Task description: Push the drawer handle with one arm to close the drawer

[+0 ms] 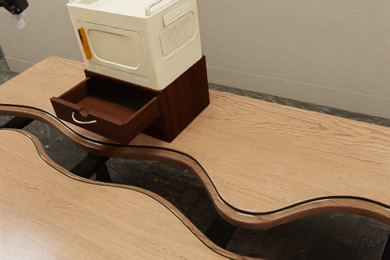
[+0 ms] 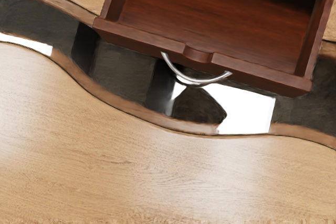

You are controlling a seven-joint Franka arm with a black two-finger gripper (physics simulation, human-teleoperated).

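At the exterior view's upper left edge hangs my black gripper (image 1: pixel 19 21), high above the table and well apart from the drawer. The dark red-brown drawer (image 1: pixel 122 130) stands pulled out of its cabinet (image 1: pixel 184 105), with nothing visible inside. A thin curved silver handle (image 1: pixel 83 122) is fixed to its front panel. From the wrist view I look down on the open drawer (image 2: pixel 252 71) and its handle (image 2: pixel 198 82), which nothing touches.
A cream box (image 1: pixel 116 47) with raised side handles and an orange latch sits on top of the cabinet. The wooden table (image 1: pixel 292 150) has a wavy edge, and a dark wavy gap separates it from a nearer wooden surface (image 1: pixel 73 211).
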